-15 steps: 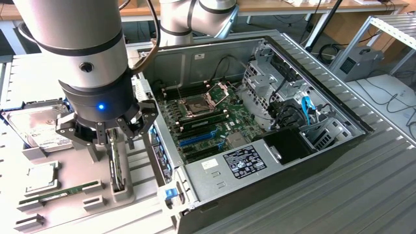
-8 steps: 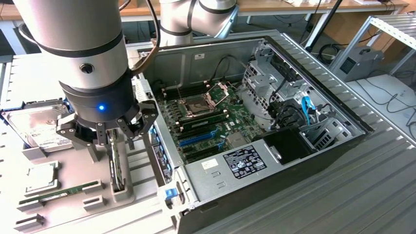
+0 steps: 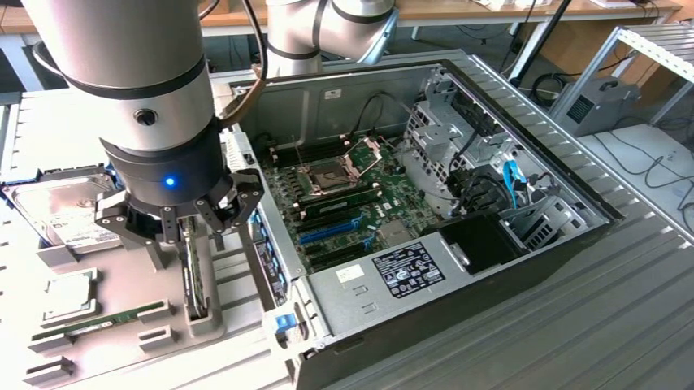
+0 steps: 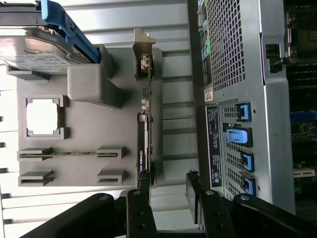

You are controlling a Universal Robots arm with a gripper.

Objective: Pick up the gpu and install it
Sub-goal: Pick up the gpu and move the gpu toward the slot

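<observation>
Early | jaws spread open, empty | gpu (image 3: 195, 276) on edge in its holder (image 4: 84, 124) just beneath them, ungripped | case (image 3: 456, 325) beside them, no card fitted | pickup and install outstanding

The arm (image 3: 136, 89) covered part of the hard drive (image 3: 60, 213). The gripper (image 3: 187, 237) hid one end of the gpu (image 3: 197, 280). Print on the power supply (image 3: 347, 301) label (image 3: 408, 270) was too small to read.

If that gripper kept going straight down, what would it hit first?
Probably the gpu, standing on edge in the grey tray right below the open gripper. In the wrist view one finger seems in line with the card's edge, though depth is hard to judge.
</observation>
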